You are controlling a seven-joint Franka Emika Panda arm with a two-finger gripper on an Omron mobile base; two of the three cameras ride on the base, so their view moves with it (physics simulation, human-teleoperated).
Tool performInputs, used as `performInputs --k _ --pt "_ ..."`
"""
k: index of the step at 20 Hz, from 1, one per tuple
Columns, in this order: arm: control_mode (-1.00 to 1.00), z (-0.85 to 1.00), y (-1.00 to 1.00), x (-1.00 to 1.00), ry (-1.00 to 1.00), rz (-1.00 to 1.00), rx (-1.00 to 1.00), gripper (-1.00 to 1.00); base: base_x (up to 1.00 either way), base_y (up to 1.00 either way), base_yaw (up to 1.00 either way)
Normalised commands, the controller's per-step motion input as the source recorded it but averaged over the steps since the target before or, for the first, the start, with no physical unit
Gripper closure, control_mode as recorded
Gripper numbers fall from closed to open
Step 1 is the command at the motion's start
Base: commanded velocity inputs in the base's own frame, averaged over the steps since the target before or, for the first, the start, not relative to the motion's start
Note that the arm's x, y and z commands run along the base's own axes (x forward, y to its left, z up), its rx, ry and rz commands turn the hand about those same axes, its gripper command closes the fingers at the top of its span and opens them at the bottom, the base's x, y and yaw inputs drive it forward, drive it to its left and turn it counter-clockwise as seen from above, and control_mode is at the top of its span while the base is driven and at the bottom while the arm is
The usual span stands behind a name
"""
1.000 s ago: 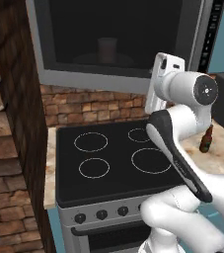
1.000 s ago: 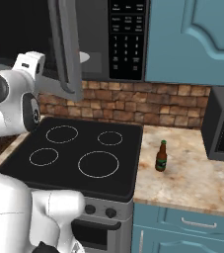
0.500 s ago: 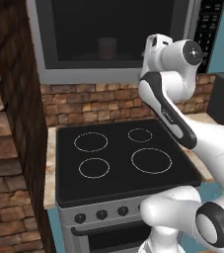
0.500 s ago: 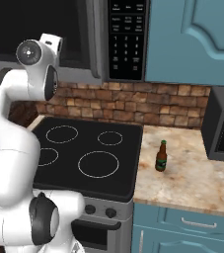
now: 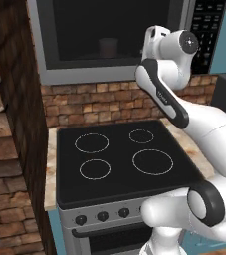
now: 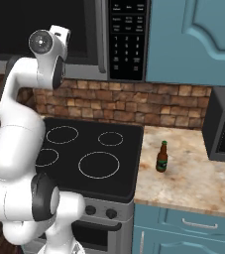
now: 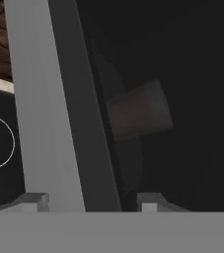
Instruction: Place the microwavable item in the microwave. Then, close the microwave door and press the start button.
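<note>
I am looking at the microwave (image 5: 114,42) above the black stove (image 5: 119,162), and I am judging the task about two thirds done. The microwave door (image 5: 52,50) is lying flush across the front in both base views, so it appears closed. Behind its dark window the glass cup (image 5: 107,47) is sitting inside, faintly visible, near the middle of the cavity; in the hand view it is showing as a dim pinkish shape (image 7: 139,114) past the grey door frame. The keypad panel (image 6: 128,39) is waiting at the microwave's right edge, so the start press is what I am reckoning remains. The tool (image 7: 91,201) is hovering close to the door frame, fingertips spread apart, gripping nothing. The beer bottle (image 6: 161,157) is standing untouched on the counter (image 6: 193,173), near the stove's right edge.
</note>
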Motion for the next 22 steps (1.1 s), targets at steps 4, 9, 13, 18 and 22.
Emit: performInputs --k 4,9,13,18,22 --pt "-1.00 -0.45 0.00 0.37 0.00 0.03 0.00 -1.00 0.00 0.00 0.00" --pt "-1.00 -0.18 -0.51 -0.88 -0.17 0.01 0.01 -1.00 0.00 0.00 0.00" --pt "-1.00 -0.02 -1.00 -1.00 -0.10 0.00 0.04 -1.00 0.00 0.00 0.00" --pt "-1.00 0.00 -1.00 -0.97 -0.08 0.00 0.01 -1.00 0.00 0.00 0.00" --pt "-1.00 -0.24 -0.87 -0.18 -0.01 0.00 0.01 -1.00 0.00 0.00 0.00"
